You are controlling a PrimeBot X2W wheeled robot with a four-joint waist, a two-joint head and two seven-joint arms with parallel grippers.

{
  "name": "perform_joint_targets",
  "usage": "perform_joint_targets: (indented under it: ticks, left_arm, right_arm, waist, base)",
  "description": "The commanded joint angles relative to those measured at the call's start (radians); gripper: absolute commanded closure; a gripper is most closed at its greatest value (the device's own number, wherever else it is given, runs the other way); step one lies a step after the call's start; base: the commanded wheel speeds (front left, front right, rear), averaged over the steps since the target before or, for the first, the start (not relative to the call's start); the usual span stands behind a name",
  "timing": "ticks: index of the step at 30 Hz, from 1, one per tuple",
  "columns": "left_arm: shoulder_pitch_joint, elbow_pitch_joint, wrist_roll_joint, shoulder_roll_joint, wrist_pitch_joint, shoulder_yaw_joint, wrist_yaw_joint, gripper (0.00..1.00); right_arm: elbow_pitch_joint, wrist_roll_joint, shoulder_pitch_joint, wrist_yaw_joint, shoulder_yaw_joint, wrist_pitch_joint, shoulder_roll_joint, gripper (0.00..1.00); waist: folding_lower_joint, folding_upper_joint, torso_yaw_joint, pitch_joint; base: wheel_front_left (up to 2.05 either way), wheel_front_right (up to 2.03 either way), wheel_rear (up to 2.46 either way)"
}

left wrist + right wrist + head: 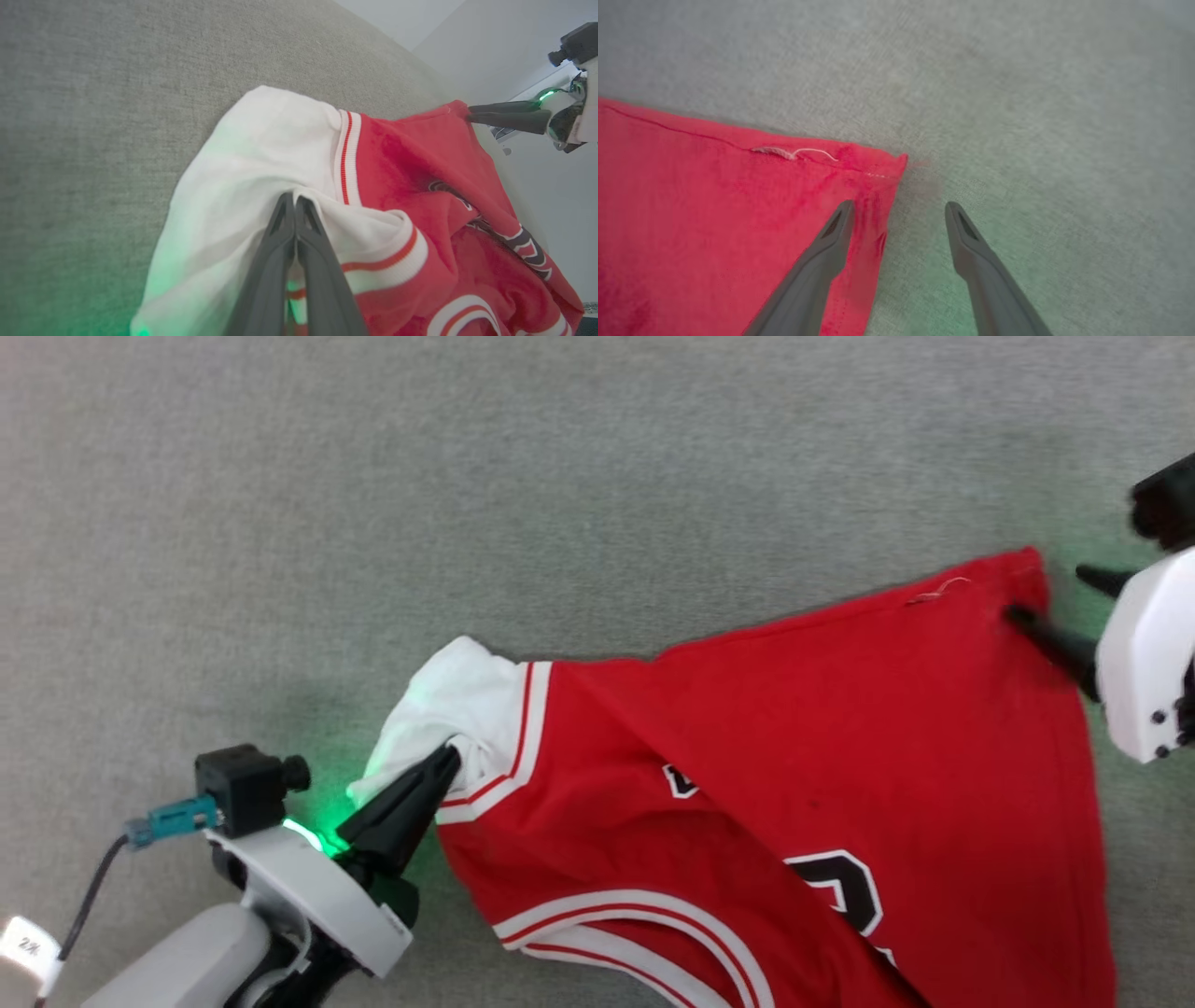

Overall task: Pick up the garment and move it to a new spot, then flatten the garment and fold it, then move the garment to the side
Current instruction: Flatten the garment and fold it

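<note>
The left gripper [450, 756] is pinched shut on the white sleeve [439, 709] of the shirt [794, 728]. The right gripper [1050, 595] is open. One of its fingers is over the shirt's red bottom corner, and the other is over the grey carpet [560, 476]. The shirt lies spread on the carpet between both grippers.

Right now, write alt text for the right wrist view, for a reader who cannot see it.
The right gripper is open at a corner of the red garment, one finger lying over the cloth and the other over the bare grey fabric surface. A loose white thread curls from the hem near that corner.
</note>
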Motion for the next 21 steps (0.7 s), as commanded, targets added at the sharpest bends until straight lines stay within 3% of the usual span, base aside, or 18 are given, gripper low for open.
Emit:
perform_joint_targets:
  ticks: [1, 6, 7, 9, 16, 21]
  left_arm:
    - [-0.009, 0.004, -0.001, -0.011, -0.002, -0.01, -0.004, 1.0]
    - [-0.024, 0.014, -0.015, -0.022, -0.008, -0.039, -0.004, 1.0]
    - [-0.027, 0.016, -0.019, -0.022, -0.01, -0.044, -0.004, 1.0]
    - [-0.036, 0.021, -0.025, -0.023, -0.011, -0.05, -0.003, 1.0]
    - [-0.12, 0.017, -0.097, -0.031, -0.019, -0.037, -0.004, 1.0]
    - [-0.273, 0.046, -0.115, -0.023, -0.004, -0.033, -0.004, 1.0]
  right_arm:
    - [0.011, 0.011, -0.016, -0.002, 0.026, 0.007, -0.004, 0.0]
    - [0.072, 0.058, -0.02, -0.001, 0.111, 0.049, -0.019, 0.0]
    - [0.078, 0.066, -0.02, -0.001, 0.118, 0.051, -0.021, 0.05]
    - [0.091, 0.074, -0.021, -0.001, 0.116, 0.036, -0.022, 1.0]
    - [0.129, 0.106, -0.059, -0.002, 0.014, -0.065, 0.0, 1.0]
    - [0.169, 0.092, -0.133, -0.002, -0.08, -0.131, 0.043, 1.0]
  waist:
    - [0.0, 0.0, 0.031, 0.025]
    - [0.0, 0.0, 0.043, 0.022]
    - [0.0, 0.0, 0.043, 0.021]
    - [0.0, 0.0, 0.044, 0.019]
    - [0.0, 0.0, 0.042, 0.012]
    - [0.0, 0.0, 0.024, 0.019]
  base:
    - [0.0, 0.0, 0.0]
    - [0.0, 0.0, 0.0]
    - [0.0, 0.0, 0.0]
    - [0.0, 0.0, 0.0]
    - [0.0, 0.0, 0.0]
    - [0.0, 0.0, 0.0]
